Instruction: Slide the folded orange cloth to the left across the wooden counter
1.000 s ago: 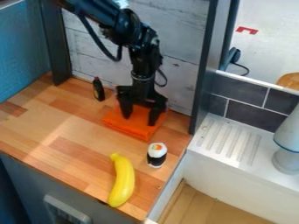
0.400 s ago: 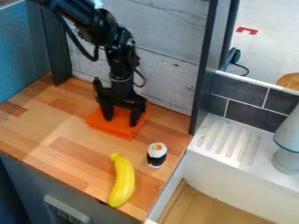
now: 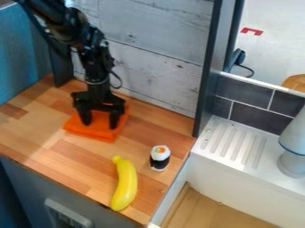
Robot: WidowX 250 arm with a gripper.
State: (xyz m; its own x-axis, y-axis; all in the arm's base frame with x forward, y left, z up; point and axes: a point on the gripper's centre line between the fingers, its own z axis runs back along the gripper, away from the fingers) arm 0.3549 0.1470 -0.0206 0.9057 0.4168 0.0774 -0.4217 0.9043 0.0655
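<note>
While I watch from the slanted camera, the biggest thing before me is the wooden counter [image 3: 35,129], with a wall of pale, weathered planks [image 3: 155,40] rising behind it. On the right, past a dark upright post [image 3: 207,67], I see a white sink unit [image 3: 238,191] with a grooved ledge, and dark tiles [image 3: 256,120] behind that ledge. My black arm comes in from the upper left, and its gripper [image 3: 100,124] points down over the counter's left-hand part, towards the back. I have the two fingers well apart, one to each side, with their tips down at the flat orange thing [image 3: 89,131]; they are not closed together. That orange piece lies flat on the wood under the gripper, its edges showing around the fingers. I cannot tell whether it is a folded cloth or a soft block. A pale grey vessel [image 3: 294,138] stands on the sink ledge, cut off by the right edge of my view. Smaller again, a yellow banana [image 3: 125,185] lies near the counter's front edge, its stem end towards the back. Smallest, a toy sushi roll [image 3: 159,159], white above a black band, stands upright behind and to the right of the banana, apart from it.
</note>
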